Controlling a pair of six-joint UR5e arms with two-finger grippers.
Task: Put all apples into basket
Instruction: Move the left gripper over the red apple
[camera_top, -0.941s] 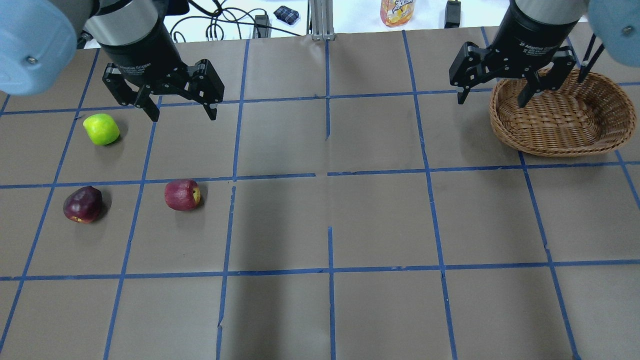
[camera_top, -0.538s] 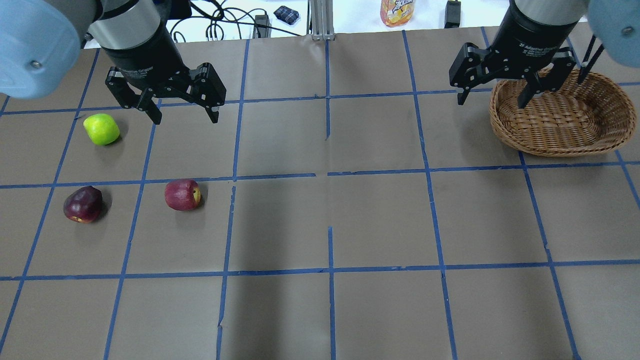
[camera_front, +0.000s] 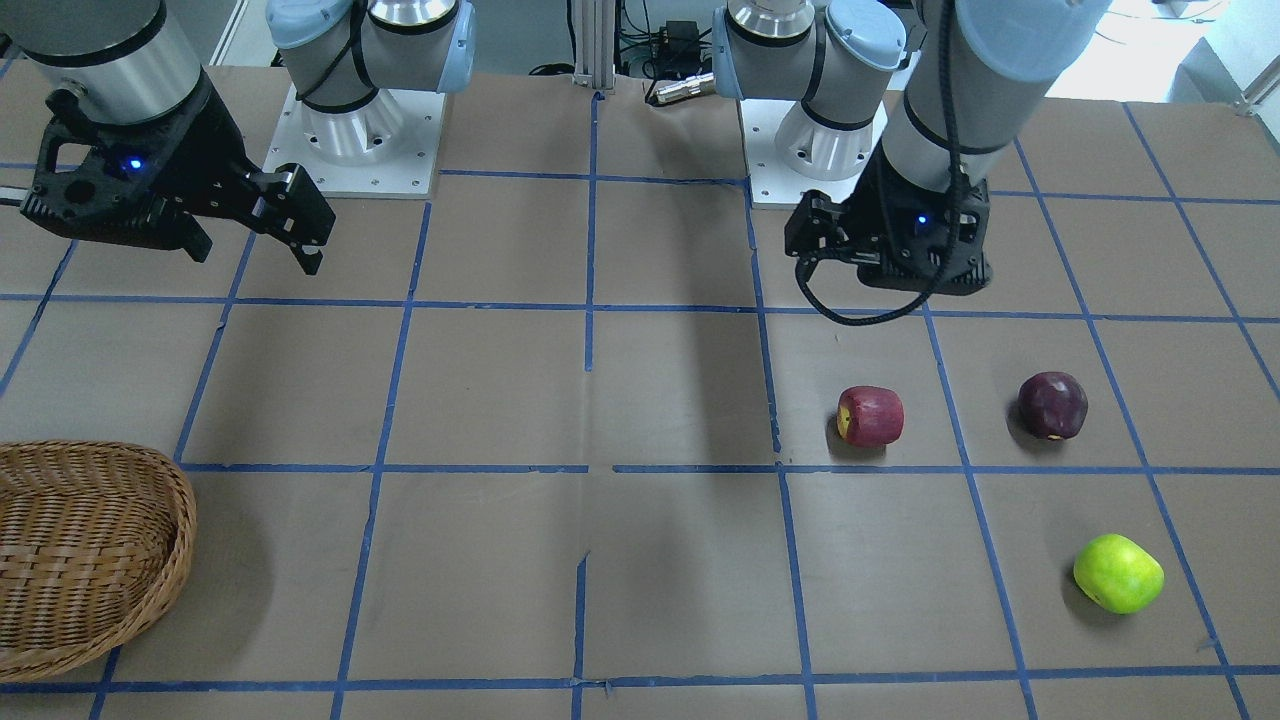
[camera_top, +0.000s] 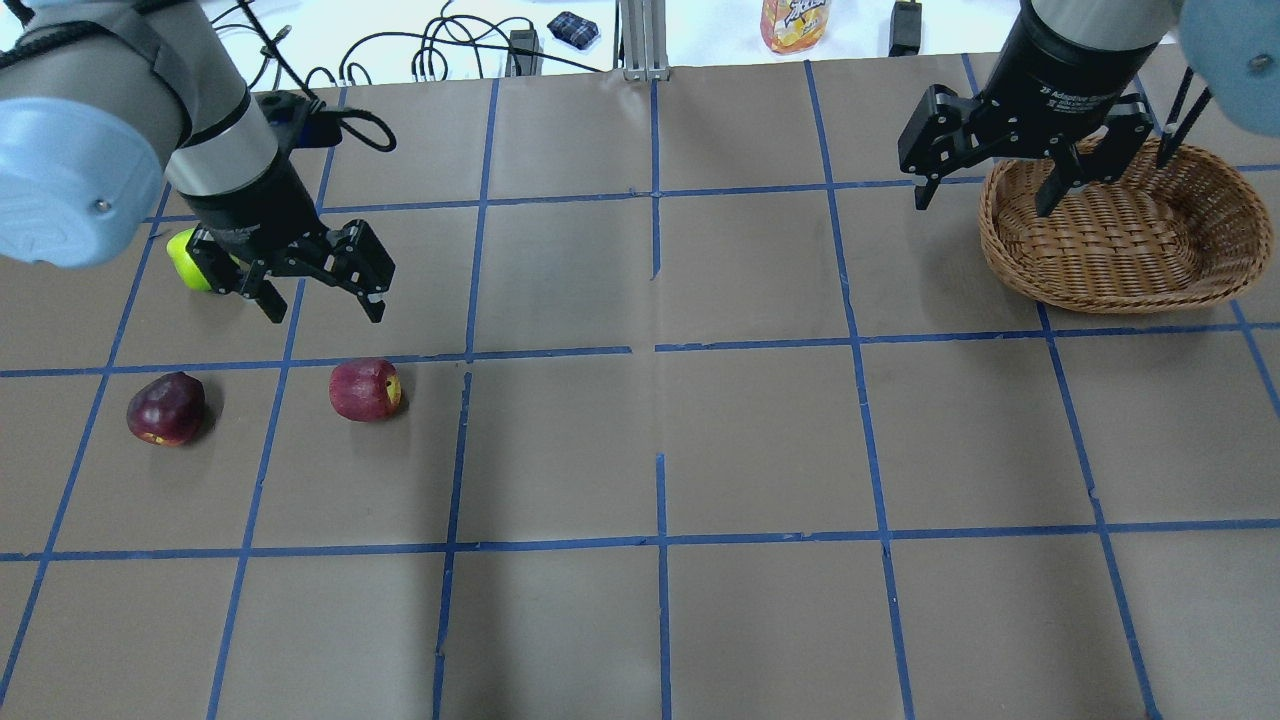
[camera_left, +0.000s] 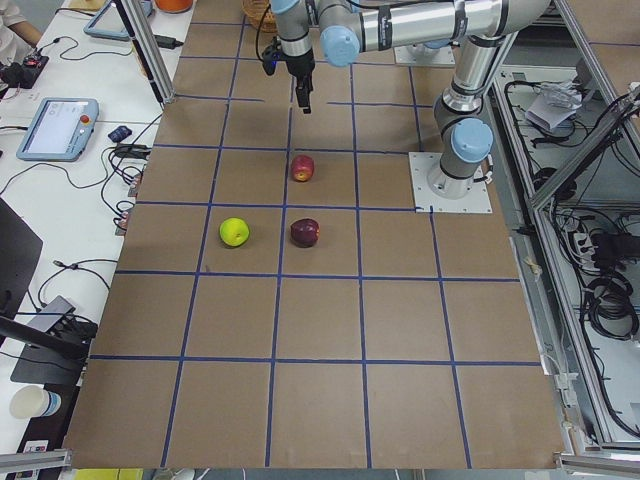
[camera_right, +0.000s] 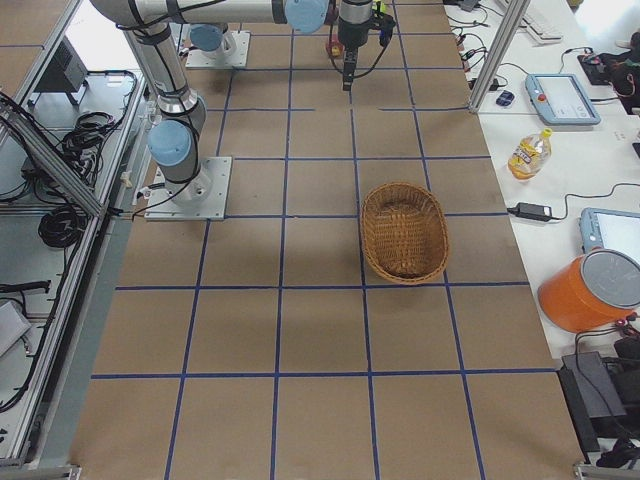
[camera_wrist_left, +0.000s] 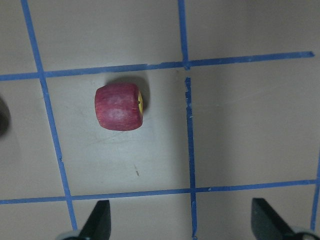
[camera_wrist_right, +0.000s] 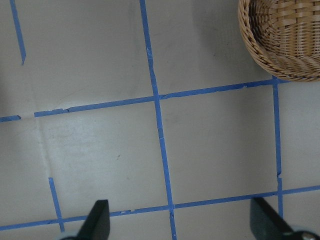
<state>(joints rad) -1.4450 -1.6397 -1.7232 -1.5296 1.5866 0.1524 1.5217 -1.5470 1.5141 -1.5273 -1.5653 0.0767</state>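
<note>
The red apple with a yellow patch (camera_top: 366, 389) lies on the table, left of centre, and also shows in the left wrist view (camera_wrist_left: 119, 107). The maroon apple (camera_top: 165, 408) lies to its left. The green apple (camera_top: 185, 262) lies farther back, partly hidden behind my left wrist. My left gripper (camera_top: 325, 305) is open and empty, hanging high above the table, just right of the red apple. The wicker basket (camera_top: 1125, 235) stands at the back right with nothing in it. My right gripper (camera_top: 982, 200) is open and empty high above the table, left of the basket.
Blue tape lines grid the brown table. An orange bottle (camera_top: 793, 22), cables and a small dark pouch (camera_top: 572, 28) lie beyond the far edge. The front-facing view shows the apples (camera_front: 871, 415) far from the basket (camera_front: 90, 550).
My left gripper has moved down and toward me, from behind the green apple to just right of the red apple, still high above the table, now covering part of the green one. The right arm has not moved.
</note>
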